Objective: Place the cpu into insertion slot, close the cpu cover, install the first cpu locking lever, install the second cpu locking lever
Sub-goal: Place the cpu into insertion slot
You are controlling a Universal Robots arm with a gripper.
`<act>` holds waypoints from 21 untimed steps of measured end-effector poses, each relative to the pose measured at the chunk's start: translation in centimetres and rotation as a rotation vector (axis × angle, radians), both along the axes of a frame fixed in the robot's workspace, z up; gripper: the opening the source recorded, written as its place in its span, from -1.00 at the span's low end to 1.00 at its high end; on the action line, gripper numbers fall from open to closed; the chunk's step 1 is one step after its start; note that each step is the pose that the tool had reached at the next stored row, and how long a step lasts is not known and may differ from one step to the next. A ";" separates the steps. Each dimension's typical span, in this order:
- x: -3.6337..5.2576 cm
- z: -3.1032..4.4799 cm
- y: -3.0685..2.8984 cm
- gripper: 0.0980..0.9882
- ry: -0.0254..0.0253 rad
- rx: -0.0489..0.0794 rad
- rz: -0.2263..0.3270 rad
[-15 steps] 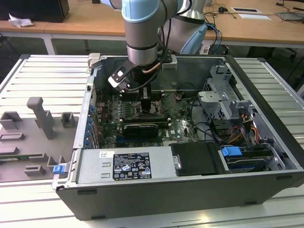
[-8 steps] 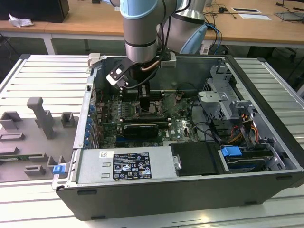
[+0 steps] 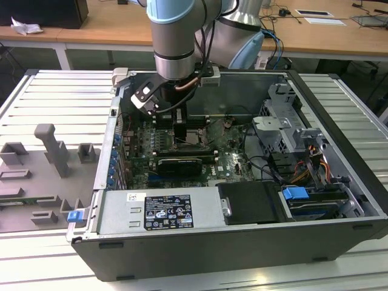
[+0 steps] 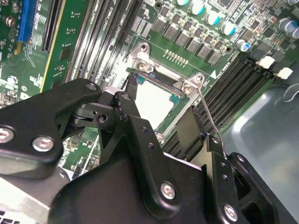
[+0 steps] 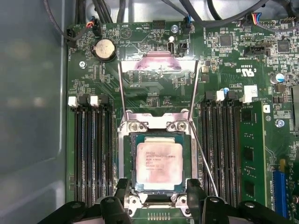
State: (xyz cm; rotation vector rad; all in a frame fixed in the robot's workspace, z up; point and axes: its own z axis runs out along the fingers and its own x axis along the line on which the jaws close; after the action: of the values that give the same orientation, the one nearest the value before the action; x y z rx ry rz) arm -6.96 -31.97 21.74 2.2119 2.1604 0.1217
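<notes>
1. Claw (image 5: 159, 184) is hanging open inside the pc case (image 3: 242, 254). Its fingers (image 5: 122, 187) are spread wide and gripping nothing.
2. Cpu (image 5: 159, 163) is lying flat in the insertion slot (image 5: 140, 125), just under and btwn the fingertips. Both tips are standing outside its edges, apparently w/o contact.
3. Cpu cover (image 5: 158, 65) is standing flipped up beyond the cpu, on the far side from the claw. Its hinge line is running parallel to the finger-to-finger line.
4. One locking lever (image 5: 204, 158) is sticking up unlatched, just beside one finger.

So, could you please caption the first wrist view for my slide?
The cpu sits in the insertion slot, cpu cover raised, gripper open at its edge.
</notes>
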 end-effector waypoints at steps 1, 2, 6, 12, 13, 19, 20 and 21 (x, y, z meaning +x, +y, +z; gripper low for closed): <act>-0.06 0.00 0.00 0.14 0.0001 0.000 0.000; -0.26 0.00 -0.01 0.14 0.0000 0.000 0.000; -0.53 0.00 0.00 0.14 0.0000 0.000 0.000; -0.59 0.55 0.01 0.14 -0.0001 0.000 0.000; -0.63 0.55 0.00 0.14 0.0000 0.000 0.000; -1.32 0.54 0.00 0.14 -0.0001 0.000 0.000; -1.44 0.53 0.00 0.14 0.0000 0.000 0.000; -1.52 0.51 0.00 0.14 0.0000 0.000 0.000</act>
State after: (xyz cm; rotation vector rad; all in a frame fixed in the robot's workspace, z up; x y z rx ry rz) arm -8.48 -31.97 22.26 2.2119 2.1604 0.1217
